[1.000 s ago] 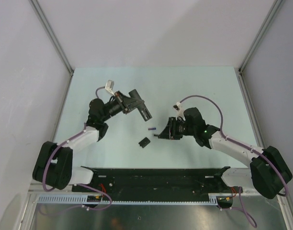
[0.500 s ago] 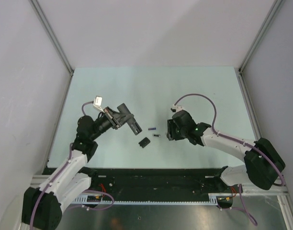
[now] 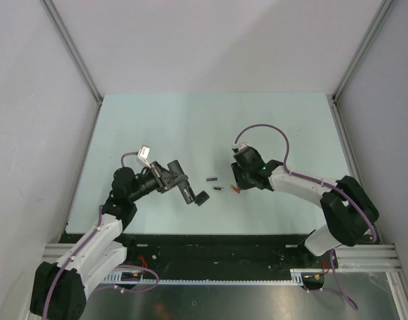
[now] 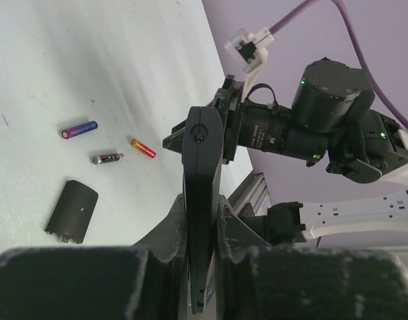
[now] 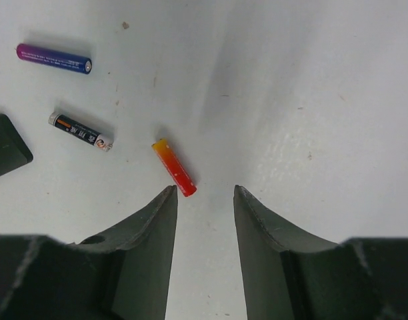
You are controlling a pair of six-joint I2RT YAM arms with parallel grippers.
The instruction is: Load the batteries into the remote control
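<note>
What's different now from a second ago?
The left hand swung the remote it grips in toward the cover. The right hand pulled back, open, and a red battery now shows on the table before it. Blue battery, black battery and cover stayed put.

Pale green tabletop (image 3: 191, 120) between plain grey walls (image 3: 211, 40), aluminium corner posts (image 3: 71, 48)

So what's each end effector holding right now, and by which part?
Left end effector clamps the remote control around its middle. Right end effector open, holding nothing.
</note>
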